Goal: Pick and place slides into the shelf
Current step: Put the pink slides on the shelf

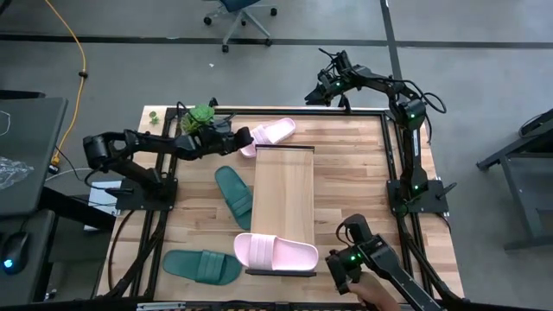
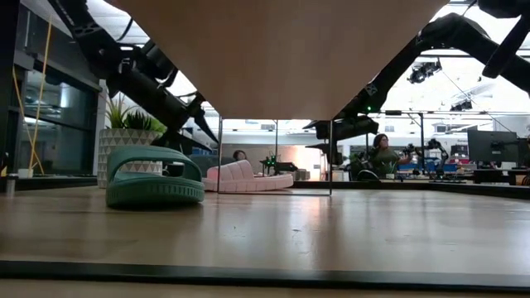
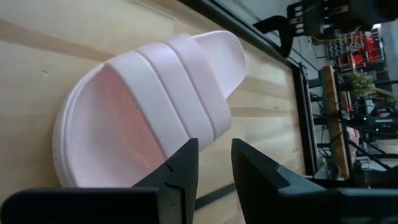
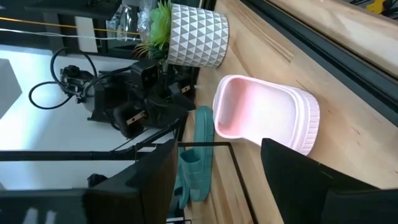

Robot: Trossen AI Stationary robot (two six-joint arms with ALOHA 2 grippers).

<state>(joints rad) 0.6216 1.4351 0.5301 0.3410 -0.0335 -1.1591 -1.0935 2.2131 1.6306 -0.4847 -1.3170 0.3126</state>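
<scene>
One pale pink slide (image 1: 270, 134) (image 3: 149, 106) (image 4: 267, 118) lies on the table just past the far end of the shelf (image 1: 283, 203). My left gripper (image 1: 245, 138) (image 3: 214, 171) hovers at that slide's left side. It is open by a narrow gap, with nothing between the fingers. My right gripper (image 1: 313, 95) (image 4: 217, 180) waits partly open over the table's far edge. A second pink slide (image 1: 276, 253) lies across the shelf's near end. One teal slide (image 1: 233, 192) (image 2: 154, 175) rests on the table left of the shelf. Another teal slide (image 1: 201, 265) lies near the front left.
A white patterned pot with a green plant (image 1: 203, 117) (image 4: 196, 37) stands at the far left corner, close behind my left arm. The shelf's thin black legs (image 2: 331, 157) stand on the table. At the front right, a person's hand (image 1: 380, 298) holds another dark arm (image 1: 354, 259).
</scene>
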